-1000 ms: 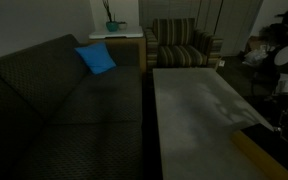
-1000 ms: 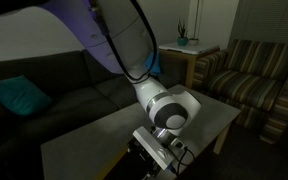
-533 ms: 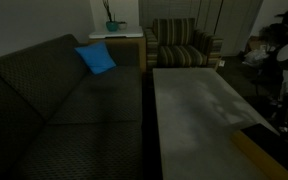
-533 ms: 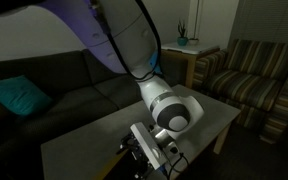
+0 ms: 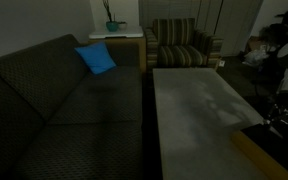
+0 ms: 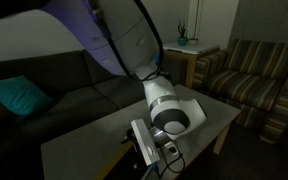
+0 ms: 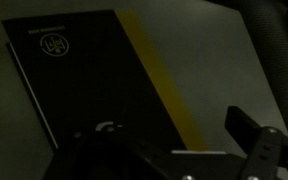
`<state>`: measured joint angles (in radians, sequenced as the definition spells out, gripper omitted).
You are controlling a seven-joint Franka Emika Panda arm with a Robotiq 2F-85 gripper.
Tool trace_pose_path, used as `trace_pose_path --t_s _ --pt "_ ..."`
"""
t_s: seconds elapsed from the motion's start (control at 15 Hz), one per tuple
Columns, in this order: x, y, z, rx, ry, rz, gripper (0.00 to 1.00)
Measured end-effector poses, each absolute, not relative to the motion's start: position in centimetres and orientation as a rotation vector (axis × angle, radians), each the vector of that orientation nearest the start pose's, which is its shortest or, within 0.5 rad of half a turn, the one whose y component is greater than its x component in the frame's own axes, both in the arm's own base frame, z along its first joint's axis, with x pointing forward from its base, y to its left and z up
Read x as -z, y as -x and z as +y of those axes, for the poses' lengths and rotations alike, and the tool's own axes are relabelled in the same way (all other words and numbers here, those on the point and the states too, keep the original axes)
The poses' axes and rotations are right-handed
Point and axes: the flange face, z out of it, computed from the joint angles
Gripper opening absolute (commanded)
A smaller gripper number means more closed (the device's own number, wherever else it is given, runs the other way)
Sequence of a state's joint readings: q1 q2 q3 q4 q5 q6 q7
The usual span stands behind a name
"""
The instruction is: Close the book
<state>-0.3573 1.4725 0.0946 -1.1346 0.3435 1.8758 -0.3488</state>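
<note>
The book [image 7: 79, 80] fills the left of the wrist view. It shows a dark cover with a small pale emblem and a yellow strip [image 7: 156, 75] along one long side, and it lies flat on the pale grey tabletop [image 7: 214, 60]. In an exterior view it lies at the table's near right corner [image 5: 269, 152]. I see no raised cover or page. My gripper [image 7: 169, 150] hangs just above it with fingers wide apart and nothing between them. It also shows in both exterior views [image 5: 281, 112] [image 6: 150, 156].
A long grey table [image 5: 194, 110] stands beside a dark sofa [image 5: 54, 100] with a blue cushion [image 5: 96, 58]. A striped armchair [image 5: 182, 45] and a side table with a plant [image 5: 112, 28] stand beyond. The room is dim.
The wrist has turned and shifted a little over the near end of the table. The book has not moved.
</note>
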Motion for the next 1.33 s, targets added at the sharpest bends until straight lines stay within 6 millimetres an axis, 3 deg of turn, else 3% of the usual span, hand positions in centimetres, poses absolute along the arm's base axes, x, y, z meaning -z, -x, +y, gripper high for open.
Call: trace_pose_path --t_s 0.33,0.6,0.87,1.33 --pt "14.0 -60.6 -14.6 -0.478 2.656 0.365 1.00" --pt "13.9 -62.2 -14.4 -0.340 2.816 0.462 1.00" --pt "14.5 -61.7 -14.4 -0.335 2.880 0.531 1.00" --pt "15.3 -60.1 -15.5 -0.392 2.780 0.681 1.00"
